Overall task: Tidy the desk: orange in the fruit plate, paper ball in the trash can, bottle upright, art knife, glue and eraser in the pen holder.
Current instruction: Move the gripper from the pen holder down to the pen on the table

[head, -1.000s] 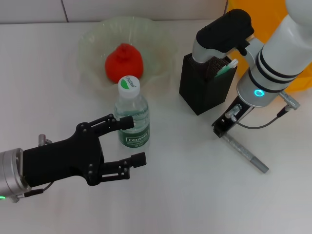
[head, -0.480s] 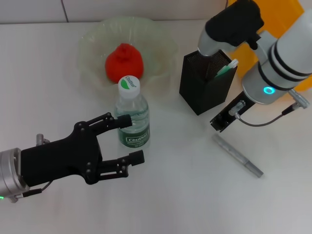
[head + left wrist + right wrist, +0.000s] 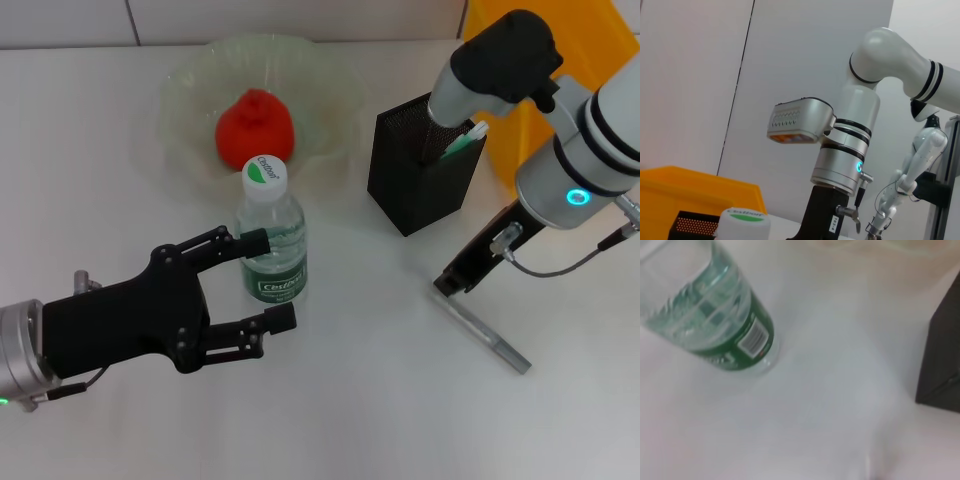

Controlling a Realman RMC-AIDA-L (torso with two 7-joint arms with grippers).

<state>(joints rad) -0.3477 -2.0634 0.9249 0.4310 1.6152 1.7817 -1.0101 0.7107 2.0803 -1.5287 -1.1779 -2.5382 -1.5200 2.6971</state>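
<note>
1. White worktop [image 3: 350, 400] carries everything here.
2. Fruit plate [image 3: 190, 80] sits at the far side.
3. Bottle [image 3: 270, 245] stands upright just in front of the plate.
4. Pen holder [image 3: 420, 180] stands right of the plate.
5. Art knife [image 3: 480, 333] lies flat, nearer than the holder.
6. Trash can [image 3: 530, 60] sits at the far right corner.

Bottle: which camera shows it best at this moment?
The head view: the bottle stands upright, nearly whole, partly behind the left gripper's upper fingertip. The right wrist view shows only its lower body and label; the left wrist view only its cap.
</note>
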